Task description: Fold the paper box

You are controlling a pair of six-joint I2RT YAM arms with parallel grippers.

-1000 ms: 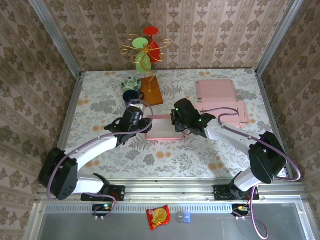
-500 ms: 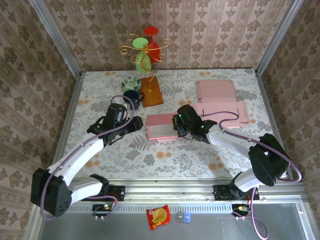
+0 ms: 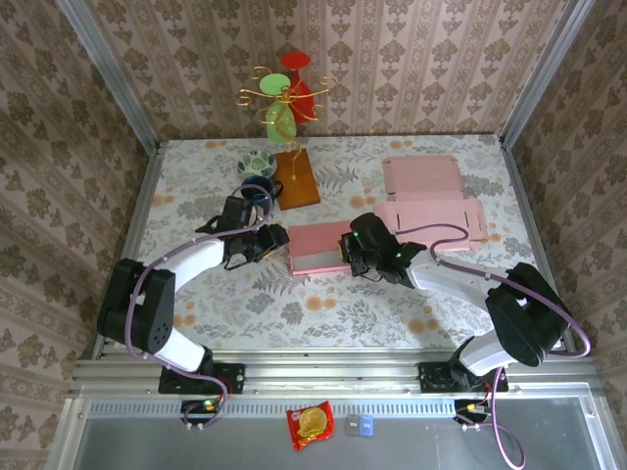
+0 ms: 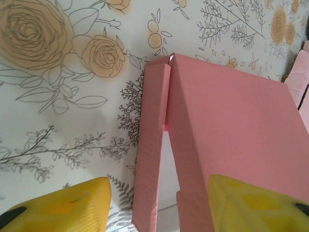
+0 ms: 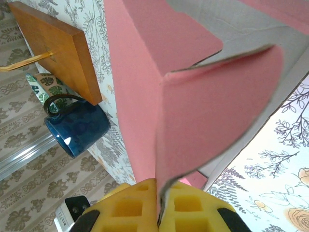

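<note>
The left tool (image 3: 269, 240) has swung away to the left and now comes back in, so it sits just beside the left edge of the paper box (image 3: 318, 247) again. A second ago the box showed a pale inside. Now I see mostly a pink panel across its top, with only a darker strip along the near side. My guess is that the lid panel is coming over and the left end still needs closing.

The right tool (image 3: 349, 253) has not let go. It is clenched on a pink flap at the box's right end, and in its wrist view the flap is pinched thin between the yellow pads (image 5: 190, 205).

The left tool is released, its pads spread wide. In its wrist view a narrow side wall stands loose from the main panel, with a gap between them. That wall lies between the spread pads without being gripped.

The box rests on the worktop (image 3: 392, 318) between the two arms. It is near the wooden base (image 3: 296, 177) and the blue mug (image 3: 257, 188).
</note>
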